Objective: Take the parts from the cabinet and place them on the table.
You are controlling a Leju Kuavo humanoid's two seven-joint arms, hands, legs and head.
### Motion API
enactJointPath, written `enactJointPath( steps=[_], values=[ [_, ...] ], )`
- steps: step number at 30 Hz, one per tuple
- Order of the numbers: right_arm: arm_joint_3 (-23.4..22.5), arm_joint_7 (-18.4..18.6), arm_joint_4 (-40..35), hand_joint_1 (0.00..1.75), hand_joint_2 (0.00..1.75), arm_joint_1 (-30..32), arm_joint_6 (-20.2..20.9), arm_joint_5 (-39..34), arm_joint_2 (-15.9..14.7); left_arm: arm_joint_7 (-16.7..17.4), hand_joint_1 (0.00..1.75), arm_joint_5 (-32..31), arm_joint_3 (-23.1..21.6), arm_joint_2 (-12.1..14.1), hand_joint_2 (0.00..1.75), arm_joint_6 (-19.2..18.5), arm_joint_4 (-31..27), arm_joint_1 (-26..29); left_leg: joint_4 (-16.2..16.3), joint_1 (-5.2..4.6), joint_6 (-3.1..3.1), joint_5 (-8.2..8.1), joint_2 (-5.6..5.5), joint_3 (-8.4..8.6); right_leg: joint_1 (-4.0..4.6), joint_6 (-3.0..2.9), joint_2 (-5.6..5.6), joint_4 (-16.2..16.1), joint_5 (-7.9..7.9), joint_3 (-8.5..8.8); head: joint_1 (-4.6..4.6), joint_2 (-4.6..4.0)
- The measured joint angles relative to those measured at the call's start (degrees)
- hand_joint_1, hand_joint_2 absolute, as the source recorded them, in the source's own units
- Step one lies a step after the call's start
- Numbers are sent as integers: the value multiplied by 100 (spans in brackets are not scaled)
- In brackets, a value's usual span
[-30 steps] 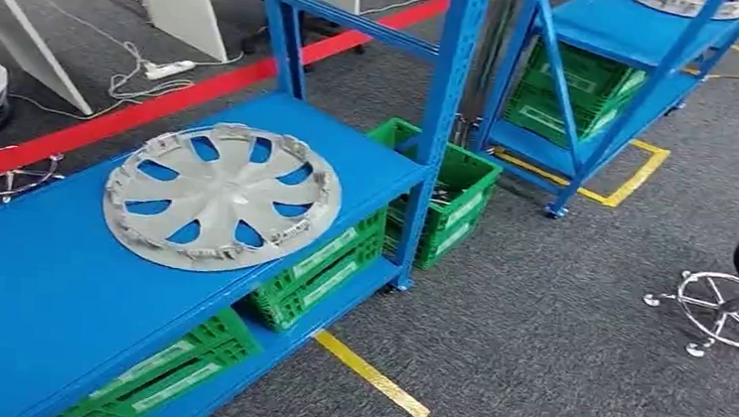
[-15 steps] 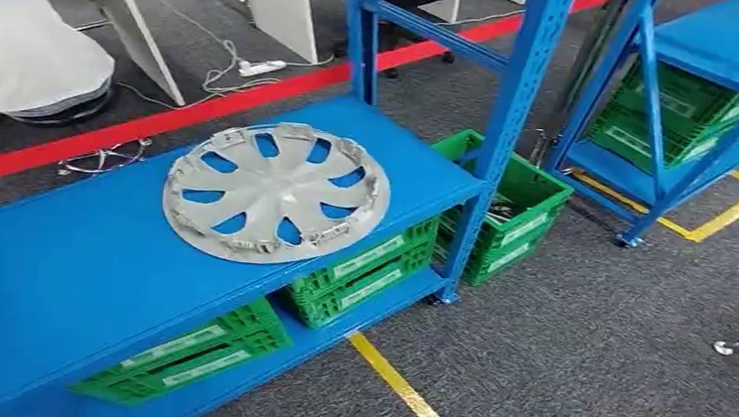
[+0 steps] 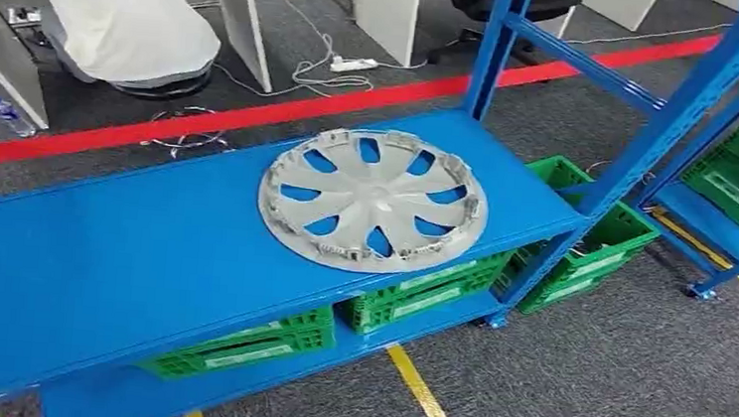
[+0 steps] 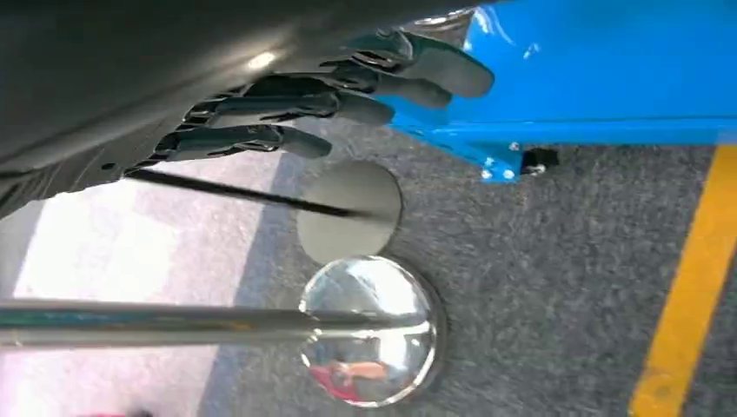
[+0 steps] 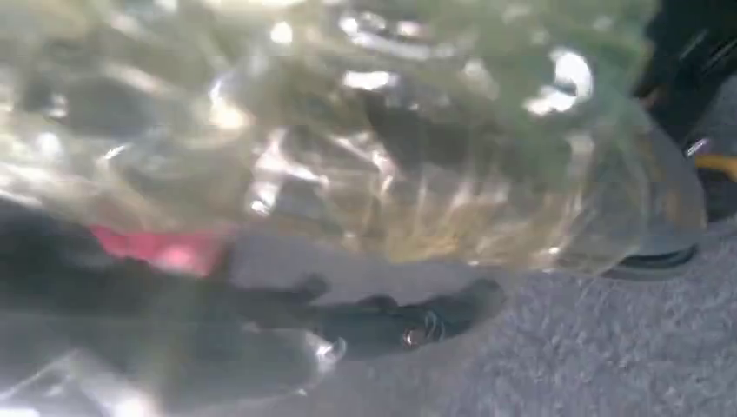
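A hubcap (image 3: 374, 200) lies flat on the top shelf (image 3: 92, 266) of a blue rack (image 3: 641, 120), toward the shelf's right end, near the front edge. It is round, so it has no long axis; its disc is level, and the clipped, ribbed rim stands upward, so it seems to rest outer face down. The left hand (image 4: 348, 91) hangs low beside the rack's foot over the carpet (image 3: 581, 385), its fingers (image 4: 408, 65) loosely spread and holding nothing. The right wrist view is blurred by a crinkled clear film and dark shapes, so I cannot tell how the right hand lies, or whether it holds that film. Green crates (image 3: 419, 292) sit on the lower shelf under the hubcap. One such scene fits both a part waiting to be lifted and one left behind while others go to the surface, so no step can be fixed. As a judgement, any lift of this wide, shallow disc would go best by the rim on opposite sides, kept level, clear of the rack's upright post (image 3: 493, 49)
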Motion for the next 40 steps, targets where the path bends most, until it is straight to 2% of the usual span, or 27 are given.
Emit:
enactJointPath(
  steps=[1,2,4,5,6,10,11,12,13,15,16,17,19,20,21,22,25,26,27,28,30,31,33,35,36,37,40],
  values=[
    [4,18,7,0,0,13,0,-2,-24,0,0,-11,5,-14,0,-20,18,-4,0,1,0,-5,-75,11,-1,5,0,115,56,-117,7,0],
    [9,31,15,0,0,26,0,20,-46,9,0,-11,7,-42,0,-27,31,-3,2,4,-2,-13,-158,27,-6,8,1,-46,270,-103,4,0],
    [2,29,28,0,0,39,0,105,-81,28,0,-7,41,-94,0,-50,50,-5,8,19,-44,-46,-328,83,-34,13,87,-990,899,246,4,0],
    [-4,28,31,0,0,46,0,164,-83,33,0,-5,61,-114,0,-85,59,-9,13,20,-77,-67,-401,82,-75,28,366,-1461,1127,431,22,0],
    [-7,29,44,0,0,49,0,205,-81,39,0,9,83,-121,0,-121,72,-34,63,-16,-117,-94,-466,67,-108,29,691,-1601,1048,475,35,-2],
    [-64,46,46,0,0,78,0,492,-79,52,0,28,162,-158,0,-241,111,-27,50,45,-246,-50,-769,-11,-87,-146,372,-1610,1075,548,15,0],
    [-70,46,46,0,0,73,0,522,-74,52,0,33,179,-175,0,-241,120,-15,116,32,-263,-103,-611,-20,-95,-172,273,-1632,1082,569,4,0],
    [-87,44,46,0,0,90,0,553,-74,52,0,37,195,-193,0,-243,127,-23,326,4,-291,-252,-264,-126,-93,-215,206,-1638,1068,585,-52,0],
    [-94,44,46,0,0,112,0,575,-72,57,0,43,217,-199,0,-263,131,-46,705,9,-316,-465,-71,-319,-76,-237,106,-1638,1057,589,-77,0],
    [-98,46,46,0,0,129,0,616,-72,61,0,46,278,-219,0,-309,138,-63,1621,19,-338,-844,75,-789,-45,-267,-101,-1636,1030,593,-72,0],
    [-101,72,46,0,0,128,0,651,-72,61,0,65,289,-234,0,-309,138,-54,1829,20,-336,-852,84,-900,-33,-275,-190,-1636,1018,601,-74,0],
    [-105,72,46,0,0,123,0,664,-72,61,0,87,293,-247,0,-309,142,-35,1748,19,-324,-711,87,-864,-22,-277,-273,-1636,1001,613,-74,0],
    [-109,72,46,0,0,111,0,671,-70,63,0,87,306,-250,0,-309,157,-16,1019,6,-255,-225,135,-496,6,-274,-421,-1638,964,677,-74,0],
    [-109,72,46,0,0,113,0,677,-70,63,0,87,321,-247,0,-309,162,-17,480,-41,-170,19,340,-214,16,-268,-497,-1642,940,721,-74,0],
    [-109,72,46,0,0,112,0,677,-61,63,0,87,332,-243,0,-309,173,-30,222,-134,-79,-35,758,-74,37,-240,-562,-1642,908,692,-63,0],
    [-114,72,46,0,0,115,0,682,-61,63,0,87,339,-254,0,-309,175,-58,108,-150,-54,-74,745,-48,63,-200,-622,-1634,868,696,-90,0],
    [-129,94,46,0,0,88,0,682,-59,63,0,87,378,-252,0,-309,184,-28,88,-150,-18,-64,505,-70,66,-135,-878,-1702,851,861,-83,0],
    [-153,105,39,0,0,92,0,682,-61,66,0,87,383,-258,0,-309,184,-15,4,-72,27,-3,417,-3,61,-87,-844,-1692,795,834,-92,2],
    [-153,136,39,0,0,91,0,682,-57,70,0,85,389,-263,0,-306,186,-3,-8,-63,52,12,360,5,47,-55,-439,-1522,665,794,-35,-2],
    [-153,131,42,0,0,94,0,682,-57,72,0,85,398,-265,0,-309,188,-14,-7,-59,70,21,281,-10,32,-48,-190,-1155,456,621,-20,0],
    [-162,131,46,0,0,116,0,682,-59,72,0,85,411,-285,0,-309,188,-22,-5,-59,72,20,116,-23,11,-27,-8,-187,72,106,2,-2],
    [-162,136,48,0,0,113,0,680,-59,72,0,85,411,-293,0,-309,190,-16,-4,-59,72,18,31,-21,9,-17,2,111,42,-93,4,0],
    [-157,136,48,0,0,116,0,682,-59,72,0,85,413,-304,0,-309,192,-2,3,-50,61,5,-141,8,-7,-5,8,-193,447,-67,9,0],
    [-160,133,48,0,0,115,0,682,-59,74,0,85,417,-311,0,-309,192,-4,13,-32,12,-27,-306,63,-52,16,160,-1195,1058,341,7,0],
    [-162,133,48,0,0,113,0,682,-57,74,0,85,422,-309,0,-309,194,-3,25,-34,-24,-49,-356,44,-98,33,484,-1490,1106,466,15,0],
    [-164,133,50,0,0,121,0,680,-55,76,0,85,422,-306,0,-309,205,-30,105,-58,-65,-76,-445,4,-118,10,642,-1618,1047,503,24,-2],
    [-164,140,50,0,0,109,0,677,-55,76,0,87,422,-302,0,-309,212,0,75,-4,-161,-20,-652,-63,-59,-122,420,-1561,1055,538,9,0]
  ],
)
